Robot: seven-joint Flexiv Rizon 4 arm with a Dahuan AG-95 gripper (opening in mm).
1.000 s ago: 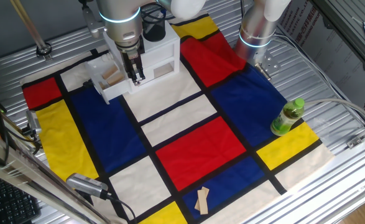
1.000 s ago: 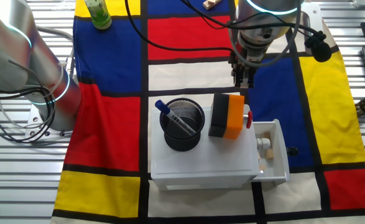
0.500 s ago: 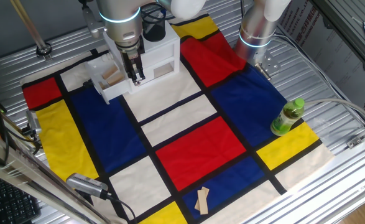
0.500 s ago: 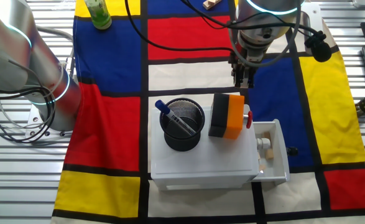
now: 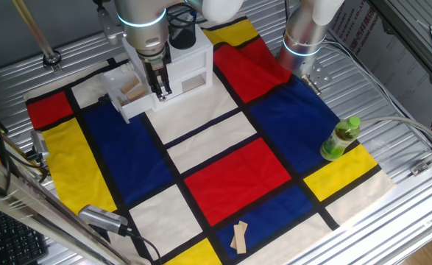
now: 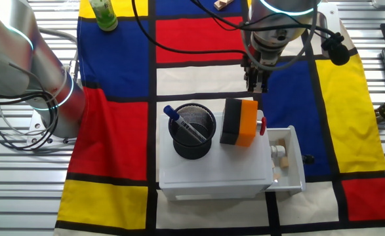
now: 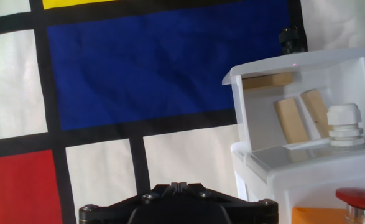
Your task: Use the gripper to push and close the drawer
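the drawer [image 6: 285,159] sticks out of the white cabinet [image 6: 215,172], open, with tan wooden blocks [image 7: 300,113] and a white plastic fitting [image 7: 344,124] inside. the gripper [image 5: 161,93] hangs over the cloth just beside it, jaws pressed together, nothing in them. on the cabinet top, a black mesh cup [image 6: 192,131] holds a blue pen [image 6: 183,124].
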